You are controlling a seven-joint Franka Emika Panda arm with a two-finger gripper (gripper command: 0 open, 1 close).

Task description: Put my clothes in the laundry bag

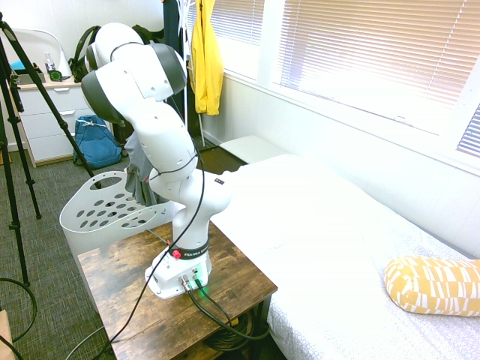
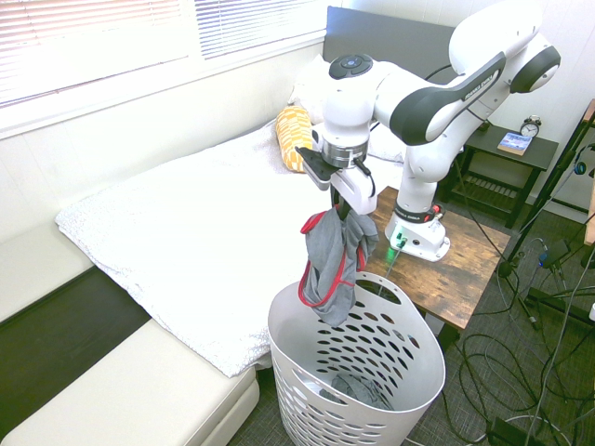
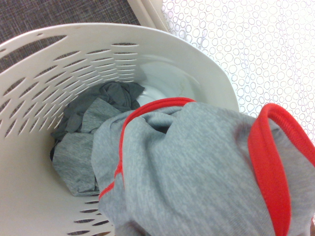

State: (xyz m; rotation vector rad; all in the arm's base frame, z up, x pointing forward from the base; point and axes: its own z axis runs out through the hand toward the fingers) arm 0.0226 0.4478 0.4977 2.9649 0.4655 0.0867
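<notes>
Hanging lengthwise from the closed gripper (image 2: 349,206), the grey garment (image 2: 332,265) dangles just above the laundry basket's (image 2: 409,367) near rim.

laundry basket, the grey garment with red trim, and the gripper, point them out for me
laundry basket (image 2: 420,350), second exterior view, on its white rim.
grey garment (image 2: 327,269), second exterior view, on the hanging fabric's middle.
gripper (image 2: 341,206), second exterior view, where it pinches the garment's top.
</notes>
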